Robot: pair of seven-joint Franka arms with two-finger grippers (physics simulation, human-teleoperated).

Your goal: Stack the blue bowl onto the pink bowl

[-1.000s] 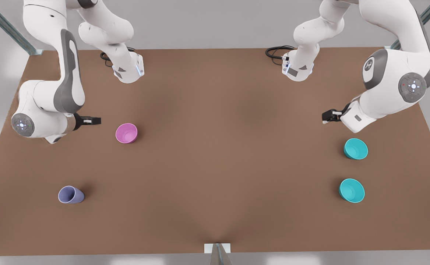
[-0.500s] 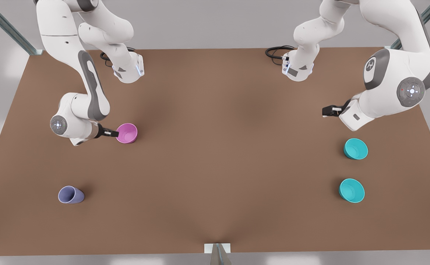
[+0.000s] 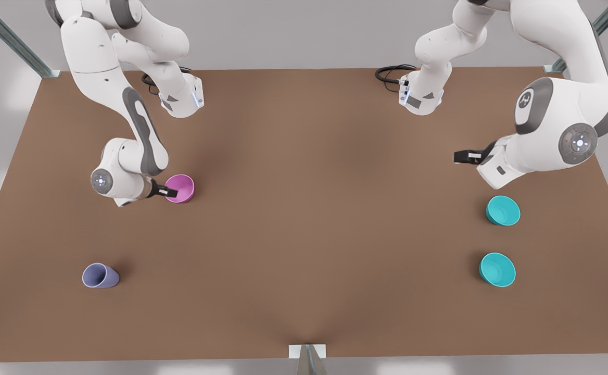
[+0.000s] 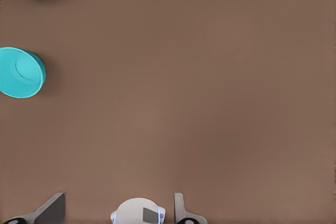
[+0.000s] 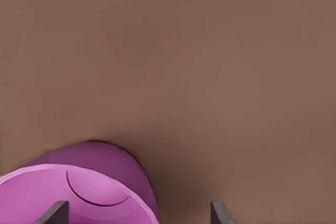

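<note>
Since a second ago, I see the right gripper (image 3: pixel 171 193) has edged further in over the pink bowl (image 3: pixel 180 188); its fingers (image 5: pixel 56 212) stand apart, one over the bowl's opening and the other outside the wall. The left gripper (image 3: pixel 463 156) (on the front view's right) has barely shifted and hangs over bare counter, fingers (image 4: pixel 50 209) apart, holding nothing.

The bowls and cup have not moved. The blue bowl (image 3: pixel 503 210) sits near the left gripper, its twin, the second blue bowl (image 3: pixel 497 269), nearer the camera; both stand well apart from the pink bowl across the counter. A lavender cup (image 3: pixel 100 275) stands upright at the front view's lower left.

The counter (image 3: pixel 304 219) is plain brown, with a grey wall behind, metal struts at the far corners, and a black cable (image 3: pixel 390 73) coiled at one arm base.
</note>
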